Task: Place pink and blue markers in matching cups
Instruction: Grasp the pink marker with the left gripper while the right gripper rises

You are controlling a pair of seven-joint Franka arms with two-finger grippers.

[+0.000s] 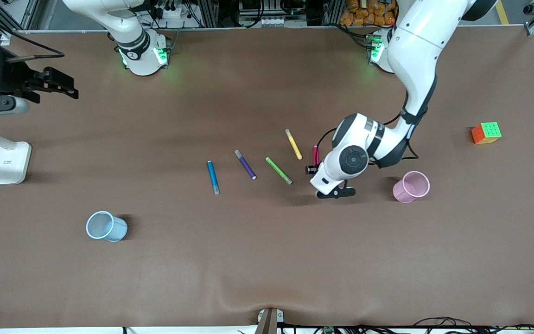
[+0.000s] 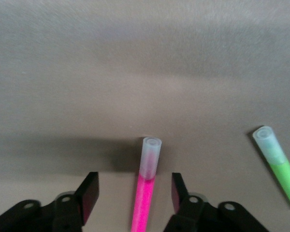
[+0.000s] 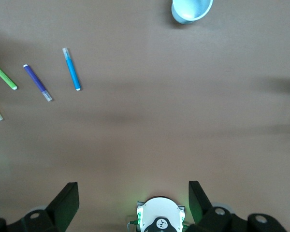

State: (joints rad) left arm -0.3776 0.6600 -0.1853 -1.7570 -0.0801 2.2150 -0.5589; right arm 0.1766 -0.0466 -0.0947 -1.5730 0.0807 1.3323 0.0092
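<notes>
The pink marker point(image 1: 315, 154) lies on the brown table beside the yellow one, its pale cap point(image 2: 151, 155) pointing away from my left wrist. My left gripper point(image 1: 315, 168) is down at the table with the pink marker point(image 2: 144, 203) between its open fingers point(image 2: 89, 191), a gap on each side. The blue marker point(image 1: 212, 176) lies toward the right arm's end. The pink cup point(image 1: 410, 187) stands upright beside my left wrist. Nearer the front camera, the blue cup point(image 1: 105, 226) stands upright too. My right gripper point(image 1: 65, 86) waits high over the right arm's end, open and empty.
Purple point(image 1: 245, 164), green point(image 1: 278, 170) and yellow point(image 1: 293, 144) markers lie in a row between the blue and pink ones. A colour cube point(image 1: 486, 132) sits toward the left arm's end. A white stand point(image 1: 10, 162) is at the right arm's end.
</notes>
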